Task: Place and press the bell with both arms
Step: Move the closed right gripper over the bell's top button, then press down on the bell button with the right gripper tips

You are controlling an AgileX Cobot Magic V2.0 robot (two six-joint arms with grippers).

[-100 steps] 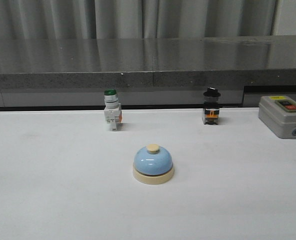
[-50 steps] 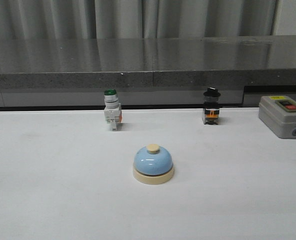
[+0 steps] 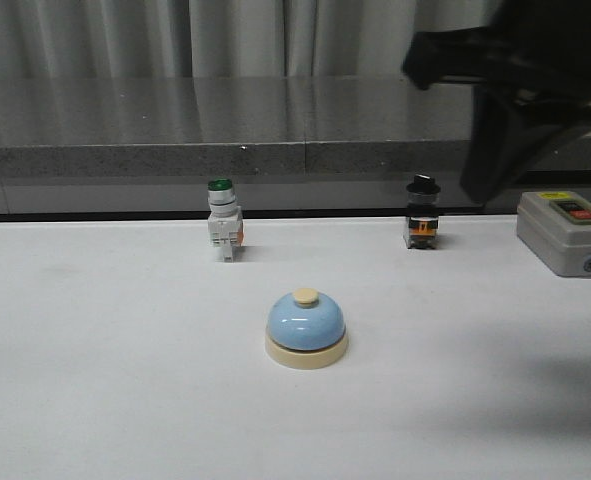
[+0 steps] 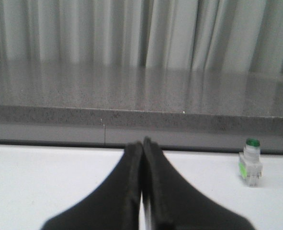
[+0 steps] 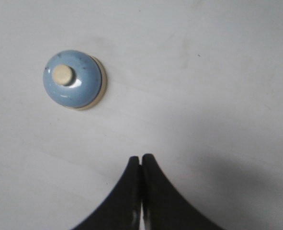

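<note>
Table (image 3: 95, 400), white and matte, fills the lower part of the front view, with a grey stone ledge (image 3: 175, 120) behind it and pale curtains (image 3: 225, 35) above that. Right arm (image 3: 520, 85) is the biggest thing over the table: a blurred black mass in the upper right of the front view, high above the surface, tapering to a point that hangs down toward the far right side. It casts a soft shadow on the table at lower right. Right gripper (image 5: 141, 163) in its wrist view points down at the table, jaws pressed together with only a thin seam between them, holding nothing, well clear of the bell. Left gripper (image 4: 142, 146) in its wrist view is level, aimed at the ledge, jaws also pressed tight together, empty; left arm is not visible in the front view.

Grey control box (image 3: 565, 232) sits at the far right table edge, with a yellow label and coloured buttons on top. Bell (image 3: 306, 328), light-blue dome on cream base with cream button, stands upright near table centre, apart from everything. Green-capped switch (image 3: 223, 222) stands behind and left of the bell, near the ledge. Black-capped switch (image 3: 422, 213) stands behind and right, between the bell and the control box.
</note>
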